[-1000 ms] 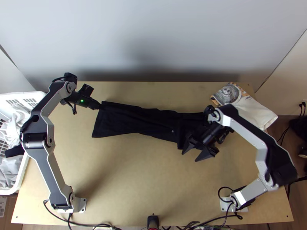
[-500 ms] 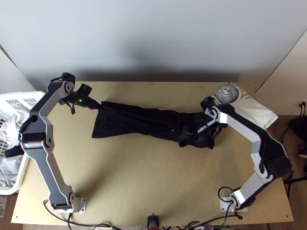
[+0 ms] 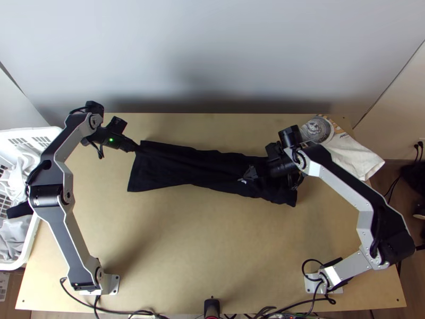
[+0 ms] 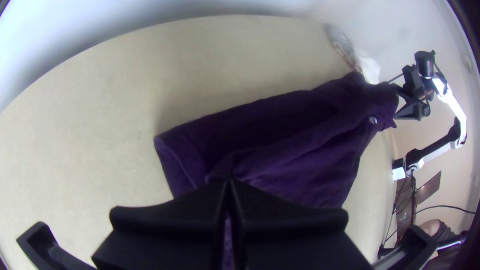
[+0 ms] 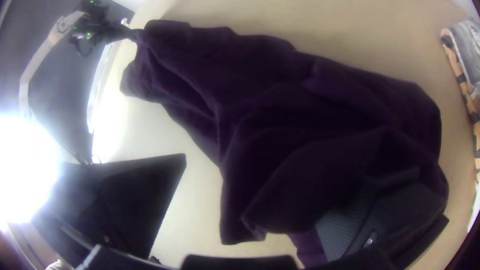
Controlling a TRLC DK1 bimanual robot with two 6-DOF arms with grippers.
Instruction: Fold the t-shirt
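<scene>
a dark t-shirt (image 3: 180, 167) lies in a rumpled strip across the table (image 3: 186, 239). the left gripper (image 3: 137, 148) pinches one end; the right gripper (image 5: 300, 165) gapes at the other, where catching too few layers could skew the fold.

Nothing can be read | lettering (image 3: 343, 135) spotted on printed cloth (image 3: 361, 157), table's (image 3: 212, 255) far right corner | label (image 3: 3, 284) glimpsed on box (image 3: 11, 305), near left corner
</scene>
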